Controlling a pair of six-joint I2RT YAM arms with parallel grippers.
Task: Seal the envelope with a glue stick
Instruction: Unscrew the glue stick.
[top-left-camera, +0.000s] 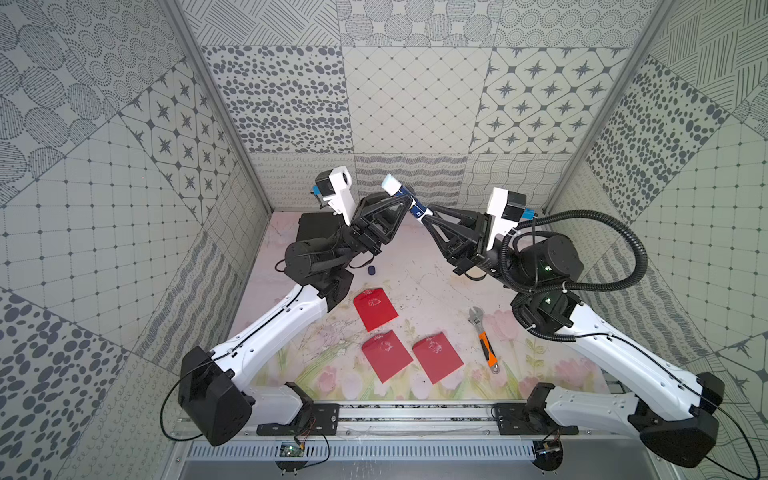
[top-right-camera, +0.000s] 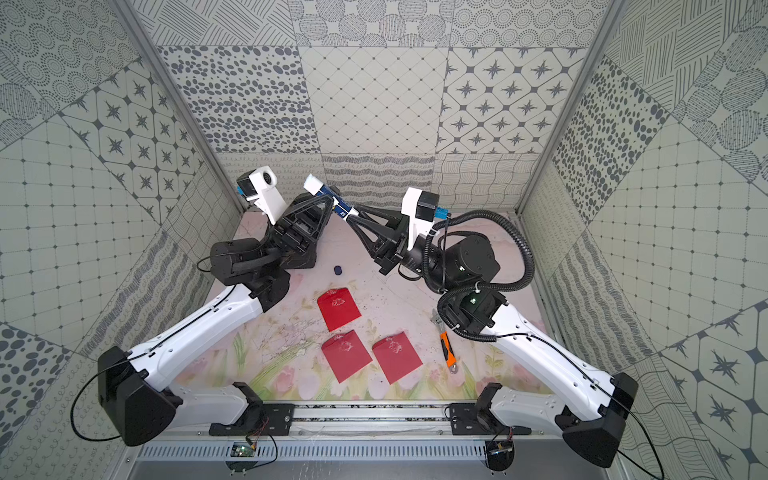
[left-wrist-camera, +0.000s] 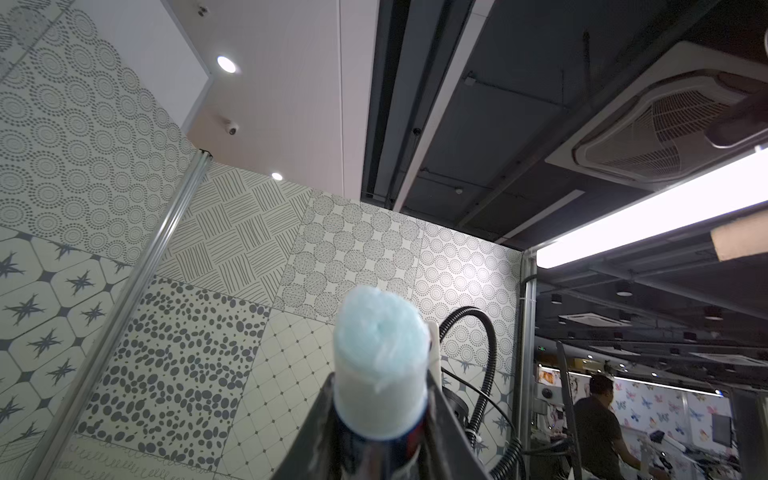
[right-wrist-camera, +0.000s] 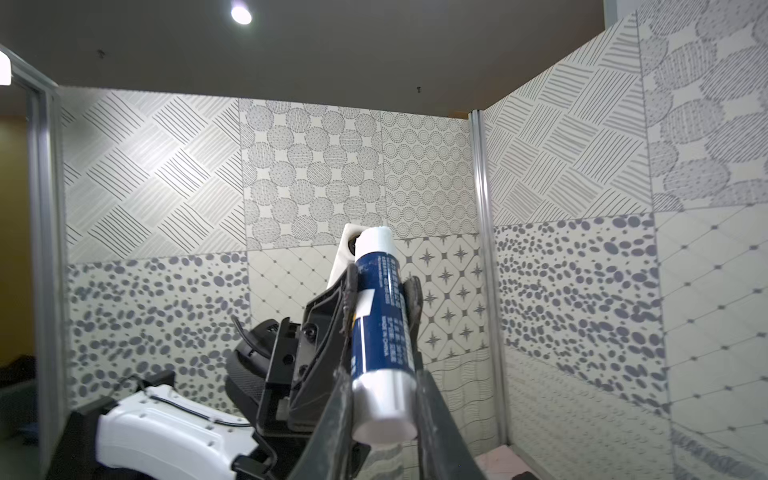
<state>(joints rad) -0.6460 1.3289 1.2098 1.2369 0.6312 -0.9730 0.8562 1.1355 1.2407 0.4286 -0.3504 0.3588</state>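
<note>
Two tools on one thing, in both top views: left tool (top-left-camera: 409, 201) and right tool (top-left-camera: 427, 213) lifted tip to tip, each clamped on the glue stick (top-left-camera: 400, 191), well above the desk (top-left-camera: 436, 291). Uncapped, with the dark blue cap (top-left-camera: 371, 271) lying on the desk beneath the left tool. Three red envelopes (top-left-camera: 375, 309) (top-left-camera: 386, 355) (top-left-camera: 437, 359) flat on the desk, well below both tools and nearer the arm bases, with whitish smears near one edge; flaps open or shut, not clear. Orange-handled wrench (top-left-camera: 484, 338) under the right arm, best ignored. Judged a wind-out or hand-over of the stick, so keep one grip firm before easing the other.

From the left wrist: left tool (left-wrist-camera: 380, 419) pinching the tube just behind a long plug of pale blue glue (left-wrist-camera: 380, 353). Looks ample; probably no call to wind out more, since a longer plug would likely snap or smear. Keep it off both tools.

From the right wrist: right tool (right-wrist-camera: 382, 386) closed on the white base end, left tool (right-wrist-camera: 384, 291) gripping further along, over the blue label. If twisting, turn only about the stick's own axis, wrists in line, so as not to lever the tube loose. For gluing, better carried down by one tool alone, glue end toward a flap, leaving the other tool free to pin the paper.
</note>
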